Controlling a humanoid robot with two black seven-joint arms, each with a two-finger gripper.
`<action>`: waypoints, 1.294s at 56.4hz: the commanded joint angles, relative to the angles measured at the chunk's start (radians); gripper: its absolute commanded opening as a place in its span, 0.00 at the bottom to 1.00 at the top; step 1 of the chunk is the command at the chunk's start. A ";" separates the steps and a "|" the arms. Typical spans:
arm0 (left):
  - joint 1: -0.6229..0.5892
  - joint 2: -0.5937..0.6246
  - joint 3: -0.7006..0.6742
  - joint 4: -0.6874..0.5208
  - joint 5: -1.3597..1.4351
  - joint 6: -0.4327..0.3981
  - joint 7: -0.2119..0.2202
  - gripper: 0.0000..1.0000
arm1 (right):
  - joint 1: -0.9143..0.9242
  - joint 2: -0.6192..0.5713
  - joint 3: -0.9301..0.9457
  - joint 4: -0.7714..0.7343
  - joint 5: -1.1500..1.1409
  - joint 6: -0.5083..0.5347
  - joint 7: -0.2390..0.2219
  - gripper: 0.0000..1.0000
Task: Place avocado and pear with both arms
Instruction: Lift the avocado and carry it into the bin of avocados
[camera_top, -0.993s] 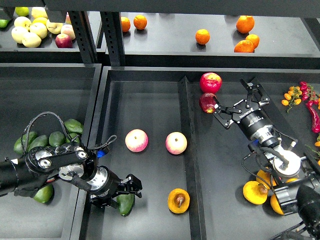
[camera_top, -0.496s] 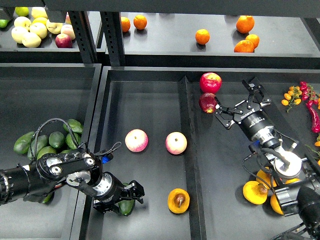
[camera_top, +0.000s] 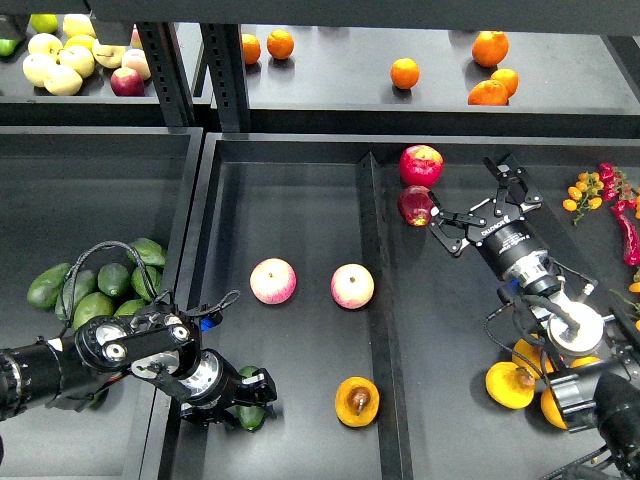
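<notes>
While the long black tray (camera_top: 300, 190) holds two pink apples mid-floor, the pear (camera_top: 357, 401) rests near its front edge, well apart from the right gripper (camera_top: 487, 208), whose fingers stand spread wide beside a dark red apple (camera_top: 414, 205). The left gripper (camera_top: 252, 398) is far nearer. Its jaws seem closed around the avocado (camera_top: 250, 410), low at the tray's front-left corner, the pear just to its right.

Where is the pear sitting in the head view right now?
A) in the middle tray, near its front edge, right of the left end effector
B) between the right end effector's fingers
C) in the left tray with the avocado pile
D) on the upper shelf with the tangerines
A: the pear lies on the middle tray floor, in front of the two pink-yellow apples, to the right of the left end effector and untouched.
</notes>
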 joint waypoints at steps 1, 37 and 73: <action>0.004 -0.008 -0.032 0.015 0.040 0.000 0.000 0.49 | -0.003 0.000 0.000 0.002 0.000 0.000 0.000 1.00; -0.057 -0.007 -0.086 -0.061 0.050 0.000 0.000 0.37 | -0.032 0.000 -0.002 0.005 -0.002 0.000 -0.002 1.00; -0.148 0.374 -0.174 -0.227 -0.022 0.000 0.000 0.38 | -0.027 0.000 -0.011 0.002 -0.002 0.000 -0.002 1.00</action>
